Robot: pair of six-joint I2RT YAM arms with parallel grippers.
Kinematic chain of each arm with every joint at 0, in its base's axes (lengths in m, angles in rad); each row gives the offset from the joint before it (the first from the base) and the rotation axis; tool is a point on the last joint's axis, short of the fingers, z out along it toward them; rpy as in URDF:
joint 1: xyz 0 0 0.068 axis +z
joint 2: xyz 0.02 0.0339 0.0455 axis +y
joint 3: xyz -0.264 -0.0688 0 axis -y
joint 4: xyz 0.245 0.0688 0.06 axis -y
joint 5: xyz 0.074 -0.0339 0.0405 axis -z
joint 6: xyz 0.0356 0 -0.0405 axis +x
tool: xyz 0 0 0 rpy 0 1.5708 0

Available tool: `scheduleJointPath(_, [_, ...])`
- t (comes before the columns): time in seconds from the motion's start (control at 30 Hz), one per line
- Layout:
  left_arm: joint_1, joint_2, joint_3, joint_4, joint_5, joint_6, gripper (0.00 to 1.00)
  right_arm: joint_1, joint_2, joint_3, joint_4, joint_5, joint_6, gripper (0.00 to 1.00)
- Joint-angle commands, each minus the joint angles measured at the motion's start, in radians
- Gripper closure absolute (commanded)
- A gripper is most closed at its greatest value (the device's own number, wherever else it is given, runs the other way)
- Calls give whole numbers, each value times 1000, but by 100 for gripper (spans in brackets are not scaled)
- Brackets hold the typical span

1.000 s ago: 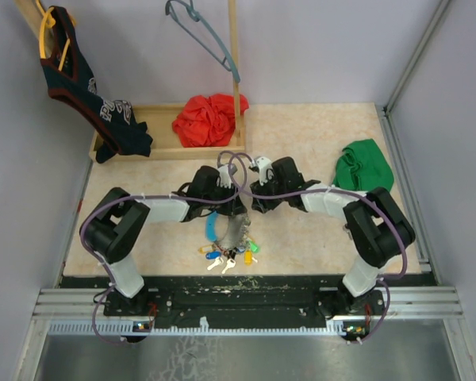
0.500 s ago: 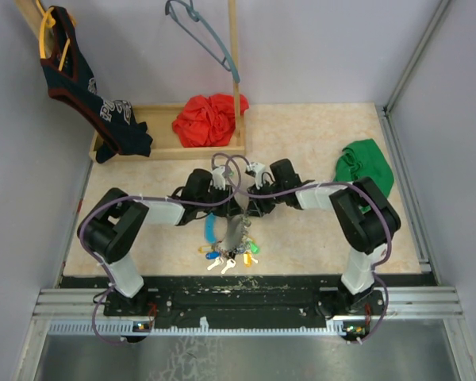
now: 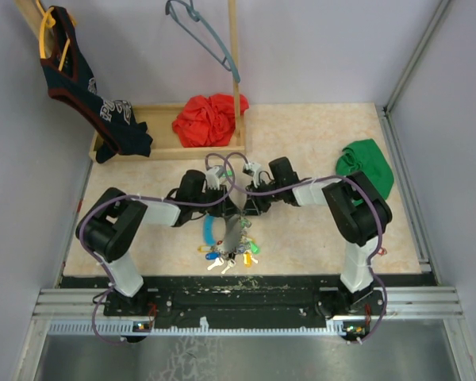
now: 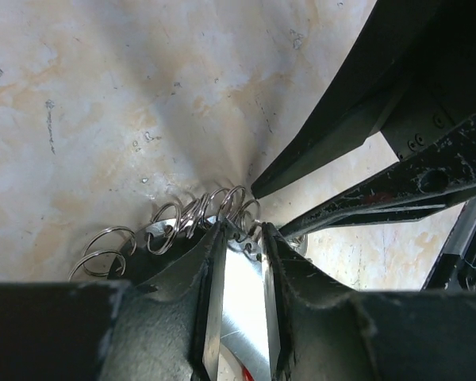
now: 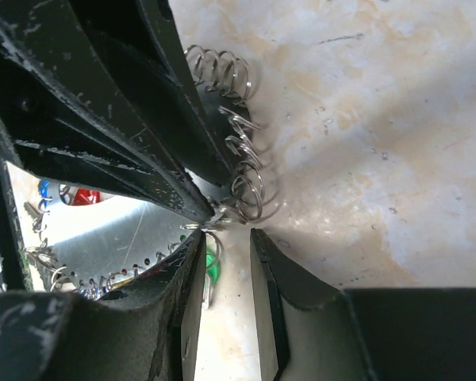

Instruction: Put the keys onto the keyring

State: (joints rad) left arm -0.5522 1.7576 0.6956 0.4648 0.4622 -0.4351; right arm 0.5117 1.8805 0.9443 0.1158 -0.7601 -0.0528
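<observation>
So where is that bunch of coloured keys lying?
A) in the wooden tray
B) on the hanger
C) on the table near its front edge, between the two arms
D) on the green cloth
C: the keys lie on the table close to its near edge, about midway across.

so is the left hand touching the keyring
Touching. Left wrist view: the left hand has both fingers pressed against the keyring between them.
</observation>
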Motion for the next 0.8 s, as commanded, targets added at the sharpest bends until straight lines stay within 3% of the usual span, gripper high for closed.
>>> scheduleJointPath(0.0, [9, 6, -18, 15, 18, -7, 70, -6, 20, 35, -8, -81, -47, 70])
scheduleJointPath(0.77, [-13, -157, -53, -62, -10, 111, 69, -5, -19, 6, 22, -57, -53, 75])
